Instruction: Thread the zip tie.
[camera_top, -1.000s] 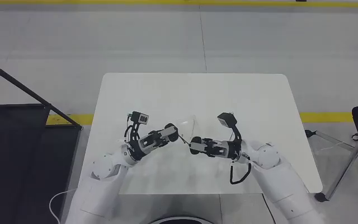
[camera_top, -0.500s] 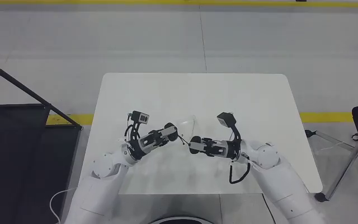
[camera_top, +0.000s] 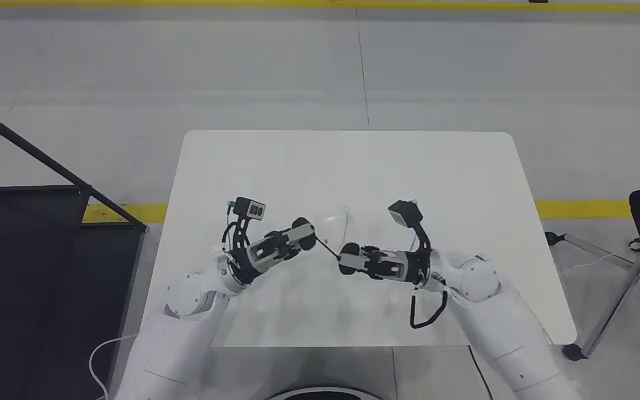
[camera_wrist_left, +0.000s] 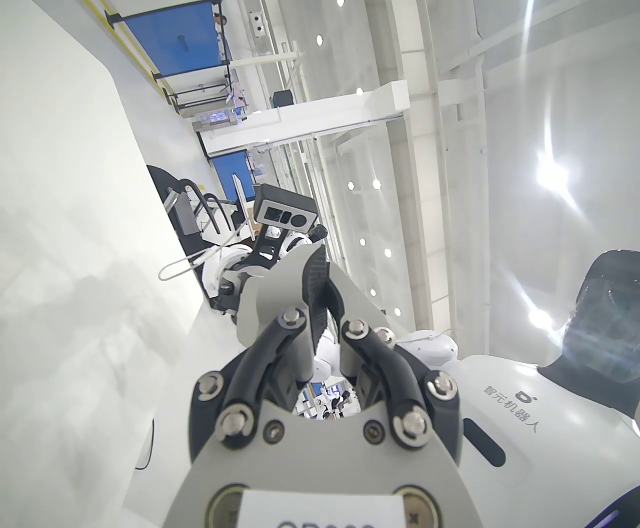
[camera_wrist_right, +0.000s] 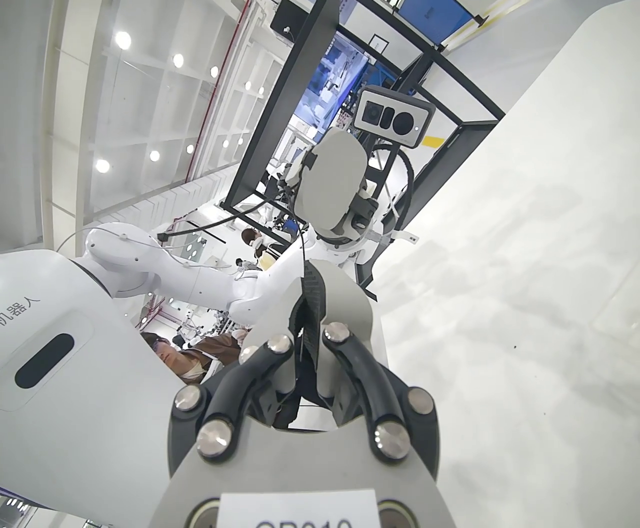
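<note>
**White table (camera_top: 250, 160), two arms tip to tip**

Pale grey floor (camera_top: 400, 70) lay around the table, with a yellow line (camera_top: 580, 209) crossing it on the right and a dark panel (camera_top: 40, 260) standing at the left edge of the scene. Both arms came in from the near side and met a little near of the table's middle, held above its surface.

From above, the left gripper (camera_top: 307, 238) pointed right and slightly away, while the right gripper (camera_top: 345, 258) pointed left, so that their tips faced each other and stood close but apart. Between them ran the tie (camera_top: 326, 250), a thin dark strand slanting from the left tip down to the right one, clear of the tabletop.

The right wrist view showed that gripper's fingers (camera_wrist_right: 345, 295) clenched, with the dark pads pressed together on the strand. From there the strand rose out of the tips towards the grey finger of the other gripper just beyond.

The left wrist view showed that gripper's fingers (camera_wrist_left: 280, 295) closed as well, pad against pad. The strand itself could not be made out between them there, so whether they pinched its end could not be told. From above it reached right up to their tips.
</note>
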